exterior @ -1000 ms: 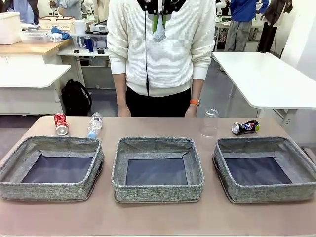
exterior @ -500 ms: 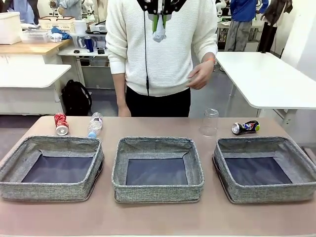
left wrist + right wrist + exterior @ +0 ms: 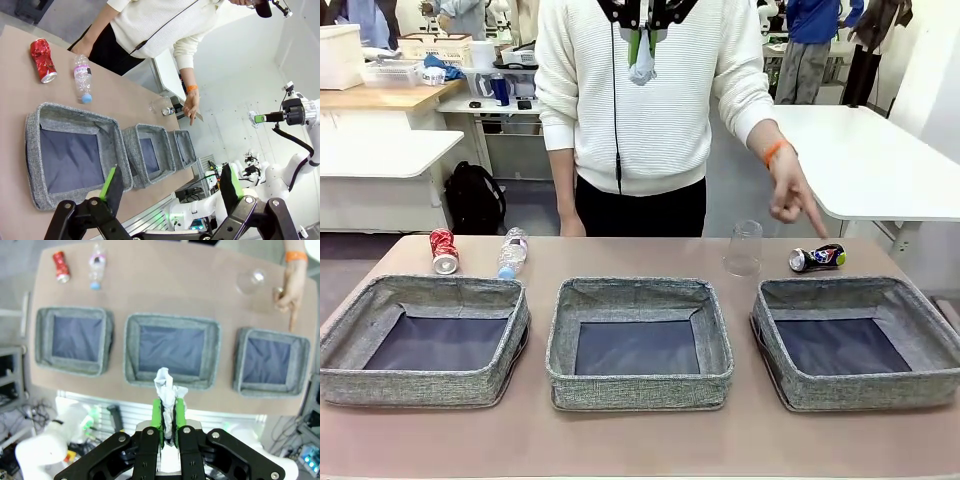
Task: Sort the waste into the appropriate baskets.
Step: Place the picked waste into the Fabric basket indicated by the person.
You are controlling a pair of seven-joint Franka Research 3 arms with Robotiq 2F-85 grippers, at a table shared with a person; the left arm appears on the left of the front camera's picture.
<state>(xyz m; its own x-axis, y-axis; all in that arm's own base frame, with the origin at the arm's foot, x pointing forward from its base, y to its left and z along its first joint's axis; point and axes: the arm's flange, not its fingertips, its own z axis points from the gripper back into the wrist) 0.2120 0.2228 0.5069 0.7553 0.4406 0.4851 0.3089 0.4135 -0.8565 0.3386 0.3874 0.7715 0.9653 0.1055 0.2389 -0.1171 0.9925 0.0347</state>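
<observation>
The right fingers [image 3: 158,415] are clamping the crumpled white paper ball [image 3: 166,385], which is sticking out past the green pads. In the front view these fingers [image 3: 636,45] are hanging at the top edge, high above the surface [image 3: 640,440] and in front of the person's sweater, with the paper ball [image 3: 642,68] pointing downward. The left fingers [image 3: 112,182] are standing wide apart and gripping nothing, well above the near side of the surface. Three grey woven baskets are sitting in a row across the surface: the left basket [image 3: 420,290], the middle basket [image 3: 635,290] and the right basket [image 3: 860,288]. The rest of the waste is lying on the far strip beyond them. The red can [image 3: 443,251] is lying behind the left basket, with the plastic bottle [image 3: 512,252] just beside it. The clear cup [image 3: 744,248] is standing behind the gap between the middle and right baskets. The dark can [image 3: 817,258] is lying on its side behind the right basket. The person's hand [image 3: 795,195], with an orange band at the wrist, is pointing its index finger down at the dark can, the fingertip near it but apart.
</observation>
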